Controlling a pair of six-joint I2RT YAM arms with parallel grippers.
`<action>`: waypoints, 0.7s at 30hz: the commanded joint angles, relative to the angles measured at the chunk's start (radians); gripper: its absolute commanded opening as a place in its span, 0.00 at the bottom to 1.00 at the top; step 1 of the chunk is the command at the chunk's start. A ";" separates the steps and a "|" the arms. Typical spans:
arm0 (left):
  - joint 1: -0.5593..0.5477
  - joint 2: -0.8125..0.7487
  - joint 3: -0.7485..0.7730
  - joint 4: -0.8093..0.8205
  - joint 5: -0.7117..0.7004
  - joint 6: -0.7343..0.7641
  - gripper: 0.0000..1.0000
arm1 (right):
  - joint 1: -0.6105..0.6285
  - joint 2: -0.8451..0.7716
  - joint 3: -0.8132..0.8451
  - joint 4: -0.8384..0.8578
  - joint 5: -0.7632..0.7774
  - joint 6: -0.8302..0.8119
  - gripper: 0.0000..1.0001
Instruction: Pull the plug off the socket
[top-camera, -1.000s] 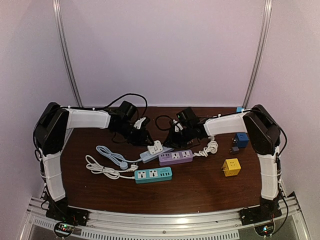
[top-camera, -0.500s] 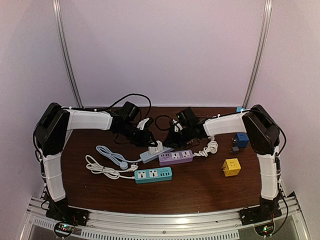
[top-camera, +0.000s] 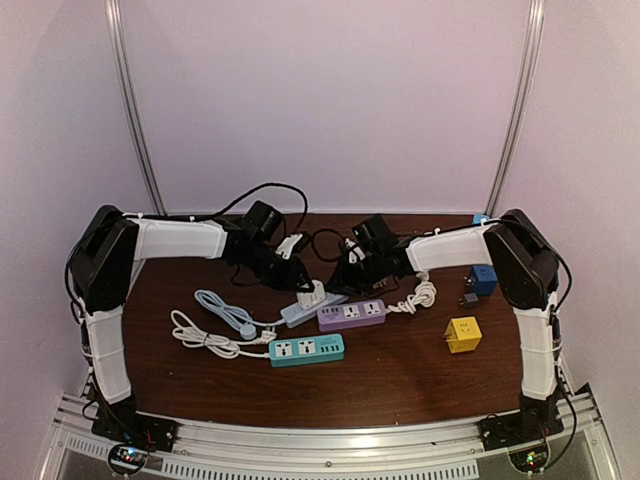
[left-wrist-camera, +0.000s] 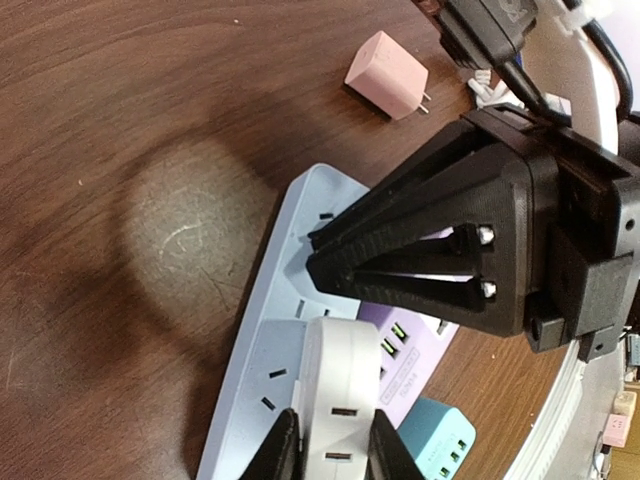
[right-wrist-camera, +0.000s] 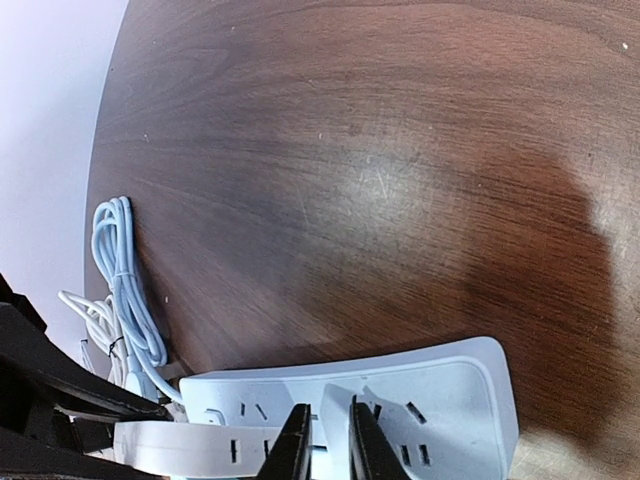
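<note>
A white plug (top-camera: 313, 294) stands in the light blue power strip (top-camera: 297, 312) at mid table. My left gripper (top-camera: 299, 280) is shut on the plug; in the left wrist view its fingers (left-wrist-camera: 283, 450) press both sides of the white plug (left-wrist-camera: 365, 400) above the strip (left-wrist-camera: 262, 345). My right gripper (top-camera: 341, 284) is slightly open, its tips pressed down on the strip's far end. In the right wrist view the right gripper (right-wrist-camera: 330, 440) rests on the strip (right-wrist-camera: 440, 385), with the plug (right-wrist-camera: 180, 447) to its left.
A purple strip (top-camera: 352, 314) lies against the blue one, and a teal strip (top-camera: 306, 349) lies nearer. Coiled white and blue cables (top-camera: 215, 335) lie at the left. A yellow cube (top-camera: 462, 334) and a blue cube (top-camera: 484, 279) sit at the right. A pink charger (left-wrist-camera: 387, 88) lies behind.
My left gripper has moved a little to the right, up to the white plug. The plug, the strip and the right arm have stayed in place.
</note>
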 joint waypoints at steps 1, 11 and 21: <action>-0.028 0.007 0.030 -0.051 -0.089 0.028 0.20 | 0.005 0.025 -0.019 -0.026 0.018 0.026 0.16; -0.052 -0.049 0.016 -0.010 -0.148 0.051 0.01 | 0.012 0.028 -0.048 -0.007 0.039 0.054 0.15; -0.052 -0.161 -0.102 0.196 -0.148 0.064 0.00 | 0.019 0.039 -0.072 -0.007 0.091 0.055 0.14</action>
